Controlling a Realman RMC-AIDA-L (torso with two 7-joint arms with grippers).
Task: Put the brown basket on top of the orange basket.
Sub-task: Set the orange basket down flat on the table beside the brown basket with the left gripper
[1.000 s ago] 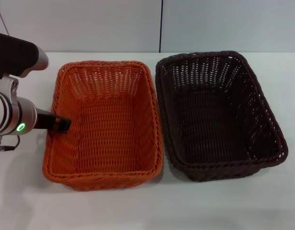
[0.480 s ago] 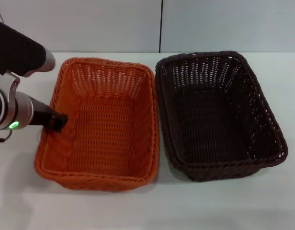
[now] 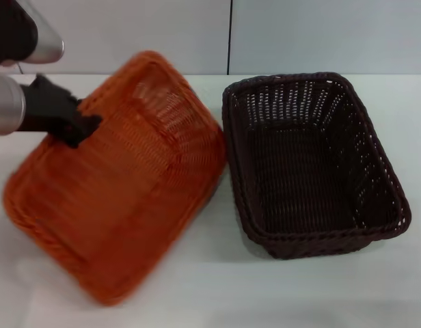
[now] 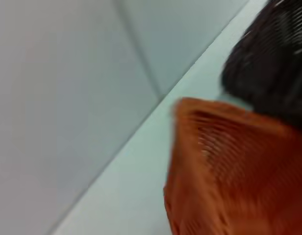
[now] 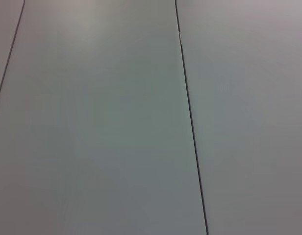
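Oddly, we had our left gripper (image 3: 79,126) clamped on the left wall of the orange basket (image 3: 121,191), fingers pinching the braided rim, and that basket hung tilted well up off the table (image 3: 217,301), its near end dipped toward us and its far end raised toward the wall panels (image 3: 128,34). We judged the hold to be on the rim because a thin woven wall is the only part the fingers could close around; a one-sided hold like that would let the load swing, which fits the slant and skew we saw. The brown basket (image 3: 313,164) sat flat on the table to the right, upright and untouched, just beside the lifted one and perhaps brushing its edge, though the head view was too smeared there to say. So the lifted basket was not the one the task names as the mover; we read this as the orange one being carried over the brown, the reverse of the stated order. Our left arm (image 3: 12,102) reached in from the left edge, forearm roughly level, wrist turned toward the basket. From the left wrist, the orange weave (image 4: 229,176) filled the near field with the brown rim (image 4: 273,58) beyond. Our right gripper showed nowhere; its wrist camera faced only grey panels (image 5: 92,117).
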